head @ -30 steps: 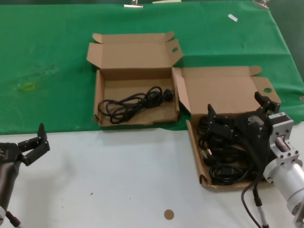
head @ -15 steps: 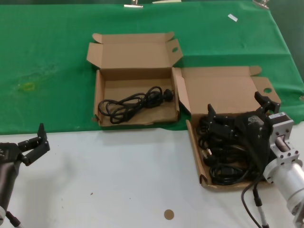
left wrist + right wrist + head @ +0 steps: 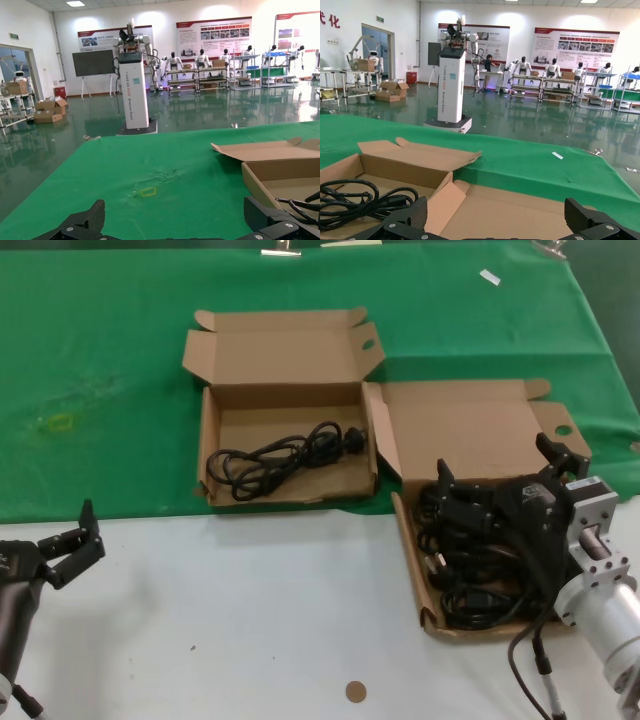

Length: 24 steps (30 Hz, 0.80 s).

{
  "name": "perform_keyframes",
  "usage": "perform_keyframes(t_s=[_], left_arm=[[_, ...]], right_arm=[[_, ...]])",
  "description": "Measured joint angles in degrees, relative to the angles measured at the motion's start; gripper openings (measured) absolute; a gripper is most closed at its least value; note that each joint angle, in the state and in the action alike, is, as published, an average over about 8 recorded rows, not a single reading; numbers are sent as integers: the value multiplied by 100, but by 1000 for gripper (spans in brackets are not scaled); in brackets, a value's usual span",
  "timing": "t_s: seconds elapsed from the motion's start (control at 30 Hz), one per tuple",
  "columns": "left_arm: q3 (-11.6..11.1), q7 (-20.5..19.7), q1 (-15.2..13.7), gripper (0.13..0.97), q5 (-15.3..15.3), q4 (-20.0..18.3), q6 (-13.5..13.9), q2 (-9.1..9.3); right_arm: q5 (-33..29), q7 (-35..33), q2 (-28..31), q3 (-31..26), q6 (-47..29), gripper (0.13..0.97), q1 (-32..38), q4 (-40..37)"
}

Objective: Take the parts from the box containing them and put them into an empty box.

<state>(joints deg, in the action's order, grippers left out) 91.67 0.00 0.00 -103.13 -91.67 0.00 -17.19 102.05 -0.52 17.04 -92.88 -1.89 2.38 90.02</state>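
Clearly nearer: right gripper (image 3: 497,475), jaws apart, over cable pile (image 3: 478,570) in lower-right box (image 3: 470,430); target box (image 3: 285,455) up-left; left gripper (image 3: 72,538) open, lower left.

Bare table (image 3: 250,610) lies open between the two arms. The right pincer (image 3: 500,475) sits over the cable-crowded box (image 3: 470,435), whose folded-back lid lies on the far side.

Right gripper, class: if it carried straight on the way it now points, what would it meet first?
Probably the green cloth beyond the folded-back lid of the box of cables beneath the open right gripper; depth is unclear.
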Motion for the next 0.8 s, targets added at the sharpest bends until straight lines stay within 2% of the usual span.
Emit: perform_keyframes(t_s=[0.8], left_arm=[[0,0,0,966,0,0,0,0]], right_arm=[[0,0,0,0,0,966,0,0]])
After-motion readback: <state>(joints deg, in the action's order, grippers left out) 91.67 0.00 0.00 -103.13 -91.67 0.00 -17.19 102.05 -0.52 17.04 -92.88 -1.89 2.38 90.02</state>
